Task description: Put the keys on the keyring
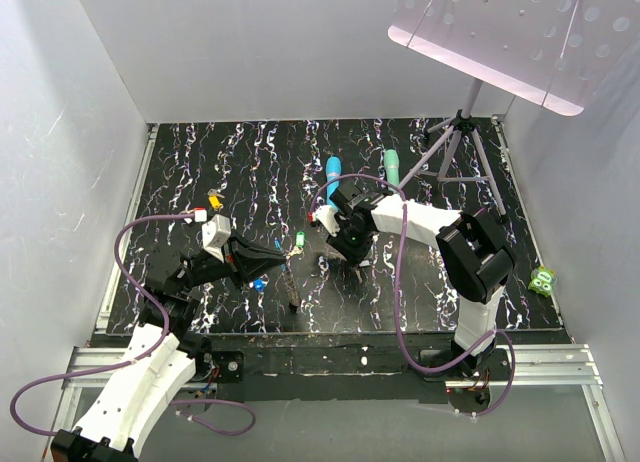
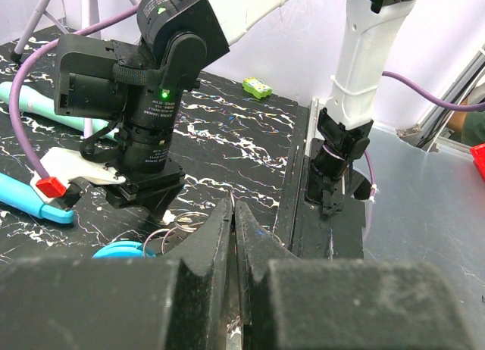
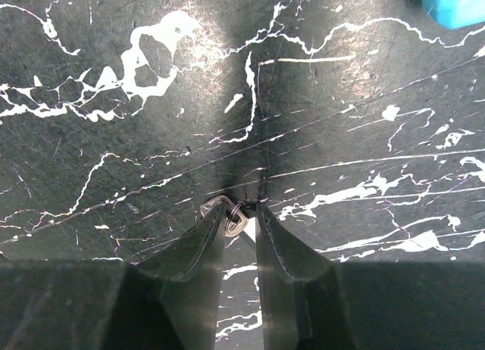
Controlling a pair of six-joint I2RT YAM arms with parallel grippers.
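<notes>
- The right gripper (image 3: 241, 210) points straight down at the table (image 3: 364, 100). Its fingers are partly closed, with a small wire loop (image 3: 229, 215) between their tips. By its look the loop is a part of a key.
- The keyring (image 2: 117, 250) shows in the left wrist view as a bright blue curved band held up at the left gripper's fingertips, with thin wire rings (image 2: 179, 224) between the two. Its chain cannot be made out.
- The left gripper (image 1: 283, 254) sits near the right gripper, on its left, with its fingers pressed together. The keyring is caught between them.
- The keys lie to the left of the right gripper. A green key (image 1: 299, 242) is nearest, a blue key (image 1: 259, 282) is farther off, and a yellow key (image 1: 214, 199) is well apart.
- Handling, as a judgement: the keys look light and stiff, and smooth enough to skid on the table. They are best taken by the coloured head, leaving the hole free.
- The keyring is likely limp in its chain and springy in its band — it would twist or swing unless held close to its opening.
</notes>
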